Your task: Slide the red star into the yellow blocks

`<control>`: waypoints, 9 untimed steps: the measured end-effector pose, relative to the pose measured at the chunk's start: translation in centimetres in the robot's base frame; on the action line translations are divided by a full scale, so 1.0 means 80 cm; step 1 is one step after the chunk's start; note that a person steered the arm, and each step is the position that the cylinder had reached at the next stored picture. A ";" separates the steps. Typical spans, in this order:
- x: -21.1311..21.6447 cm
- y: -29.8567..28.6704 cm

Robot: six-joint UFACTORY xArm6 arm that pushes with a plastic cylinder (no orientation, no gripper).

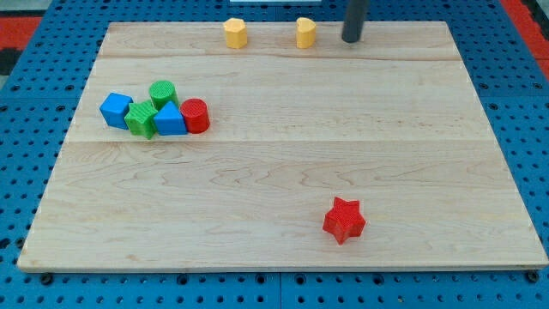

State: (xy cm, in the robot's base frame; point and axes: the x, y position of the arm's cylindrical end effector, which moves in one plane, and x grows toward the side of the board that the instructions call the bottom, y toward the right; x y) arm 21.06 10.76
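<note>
The red star (344,220) lies near the view's bottom right of the wooden board (283,146). Two yellow blocks sit at the view's top edge: a yellow hexagon (235,33) and a second yellow block (305,33) to its right. My tip (352,39) rests at the view's top, just right of the second yellow block and far above the red star.
A cluster sits at the view's left: a blue cube (115,110), a green star (141,119), a green cylinder (162,93), a blue triangle (170,120) and a red cylinder (196,115). A blue pegboard surrounds the board.
</note>
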 end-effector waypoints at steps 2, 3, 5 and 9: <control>0.013 -0.120; 0.114 -0.005; 0.411 0.086; 0.454 -0.093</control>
State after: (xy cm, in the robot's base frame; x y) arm 57.36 3.32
